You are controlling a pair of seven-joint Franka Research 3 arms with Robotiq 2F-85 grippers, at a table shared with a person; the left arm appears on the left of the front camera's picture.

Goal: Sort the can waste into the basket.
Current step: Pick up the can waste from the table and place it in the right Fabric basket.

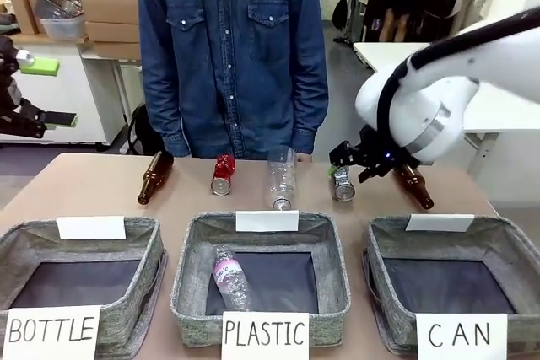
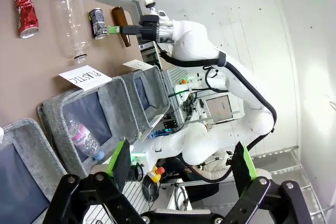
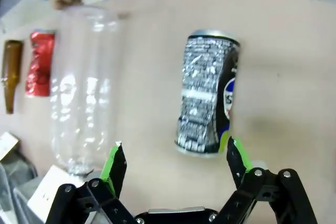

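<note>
A crushed silver-and-black can lies on the table's far side, between a clear bottle and a brown bottle. My right gripper hovers open just above it. In the right wrist view the near end of the silver can sits just ahead of the open right gripper; the fingers do not touch it. A crushed red can lies further left, in front of the person. The grey basket signed "CAN" stands at the front right. My left gripper is open and holds nothing, raised at the table's left.
A clear plastic bottle lies between the two cans. Brown glass bottles lie at the far left and far right. The PLASTIC basket holds a plastic bottle. The BOTTLE basket is front left. A person stands at the far edge.
</note>
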